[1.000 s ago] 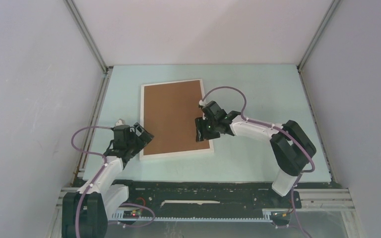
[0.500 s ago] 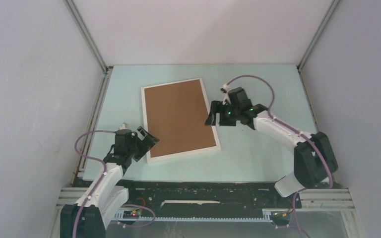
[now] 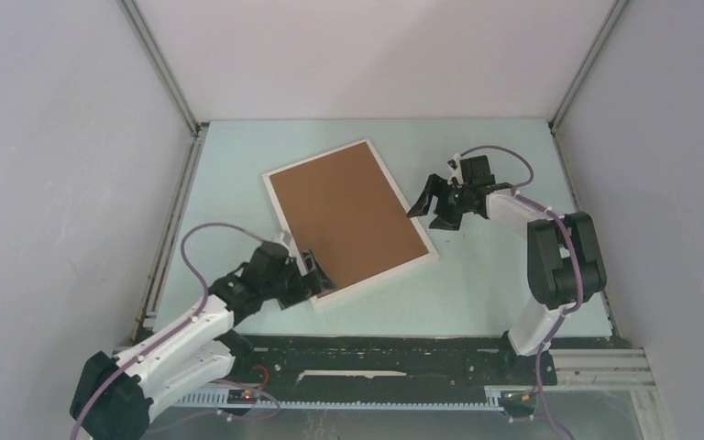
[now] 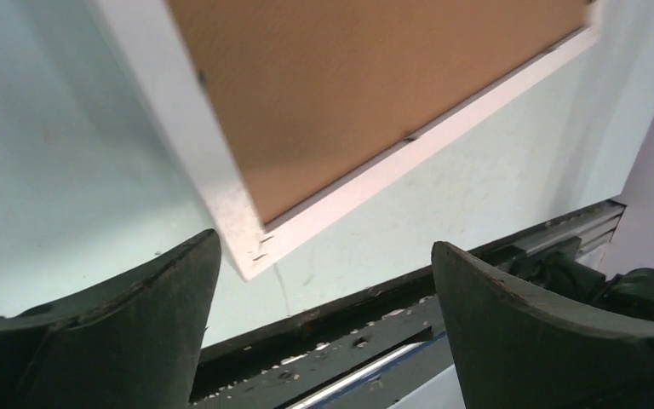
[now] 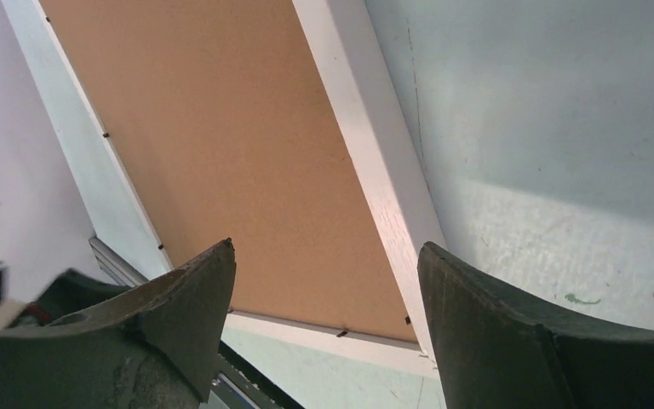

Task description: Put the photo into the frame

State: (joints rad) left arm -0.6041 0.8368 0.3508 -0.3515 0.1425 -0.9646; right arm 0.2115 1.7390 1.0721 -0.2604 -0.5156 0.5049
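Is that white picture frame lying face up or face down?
Face down: the frame lies flat on the table, its brown backing board facing up inside the white rim.

We see a pale green table (image 3: 495, 266) bearing a single thing: a white frame (image 5: 373, 162), lying flat and back side up. It sits askew to the table's edges. A brown backing board (image 3: 346, 215) fills its rim, and one corner lies near the table's front edge.

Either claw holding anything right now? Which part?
Nothing held. Left claw open at the frame's near corner; right claw open beside its right edge.
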